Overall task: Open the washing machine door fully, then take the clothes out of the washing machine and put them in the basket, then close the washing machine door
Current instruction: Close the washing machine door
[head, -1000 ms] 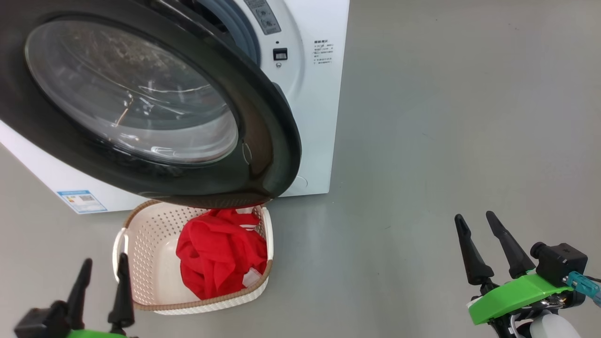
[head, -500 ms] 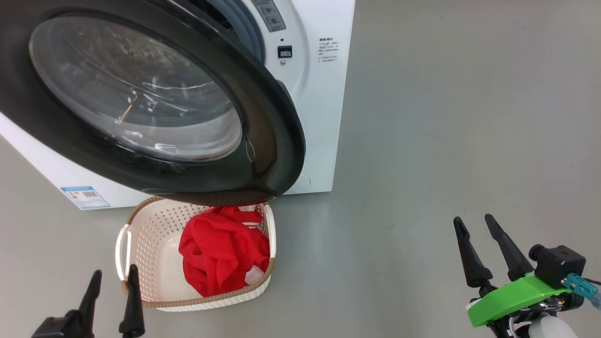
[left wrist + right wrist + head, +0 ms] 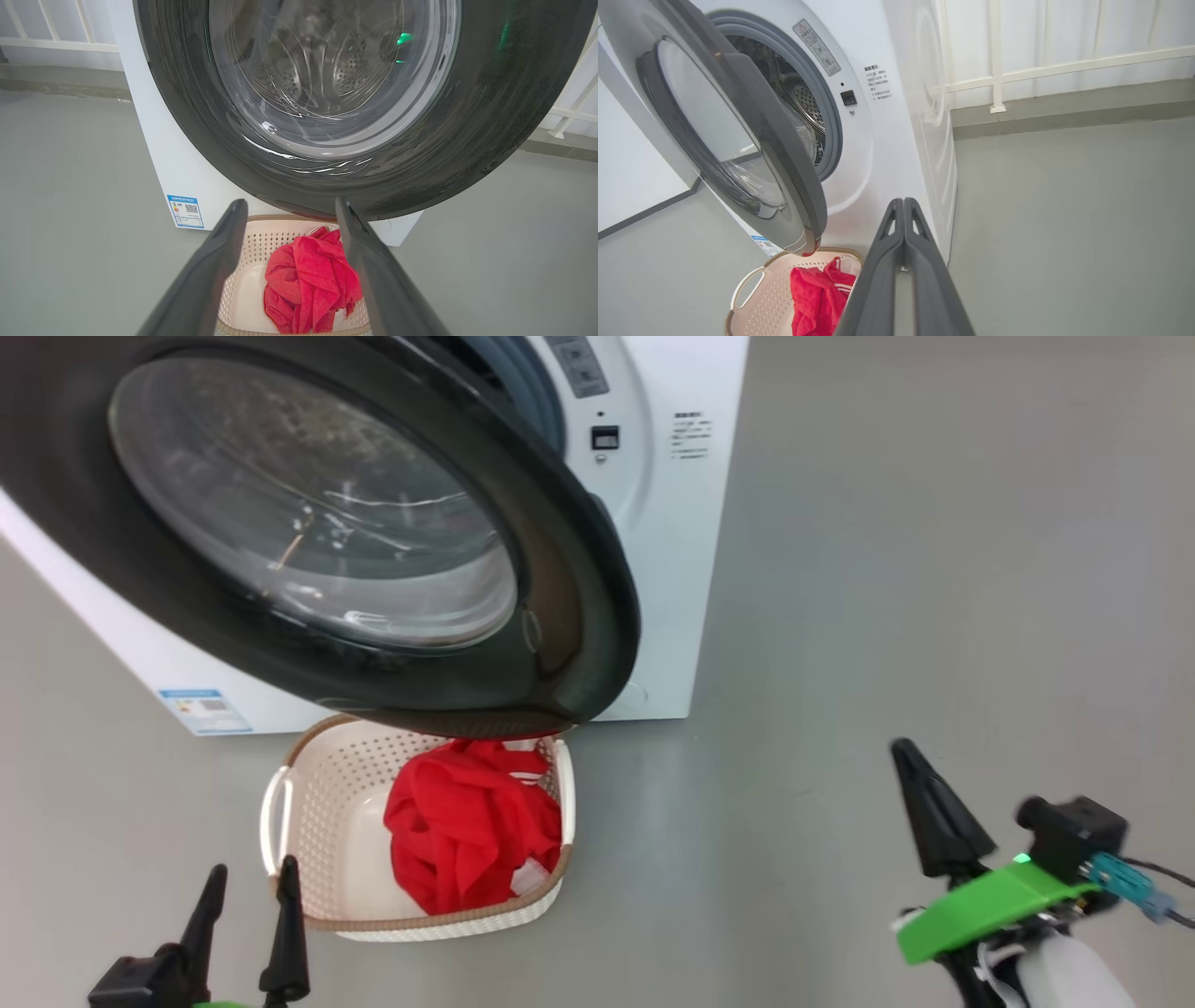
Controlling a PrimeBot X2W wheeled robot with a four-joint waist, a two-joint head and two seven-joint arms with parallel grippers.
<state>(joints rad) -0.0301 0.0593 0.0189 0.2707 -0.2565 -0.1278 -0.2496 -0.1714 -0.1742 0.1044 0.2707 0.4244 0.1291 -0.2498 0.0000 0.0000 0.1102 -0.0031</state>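
Looks like just the closing step left. Got the clothes (image 3: 471, 826) bunched in the right half of the basket (image 3: 322, 784), parked on the floor (image 3: 887, 569) right under the lower edge of the washing machine door (image 3: 579, 644). Door hanging wide open, swung out to the left of the washing machine (image 3: 691, 569).

Right gripper (image 3: 904, 749) pinched completely shut on nothing, off to the right over bare floor, well apart from the door. Left gripper (image 3: 254, 866) spread wide, empty, low by the basket's near left corner, aimed up at the door glass.

Would push rather than grab here: use the shut fingers as a blunt poker on the black rim near the free edge, far from the hinge, and follow the arc. Probably best to slow down at the end, then press firmly till latched. Mind the basket sitting right below the rim. Can't tell the clearance, so worth watching for snags on the fabric.

Writing-wise: blue sticker (image 3: 203, 707) with a QR code low on the front, grey warning label (image 3: 817, 46) with a triangle beside the opening, small block of print (image 3: 878, 83) next to a dark square slot (image 3: 849, 98). All too small to read. No brand spotted.
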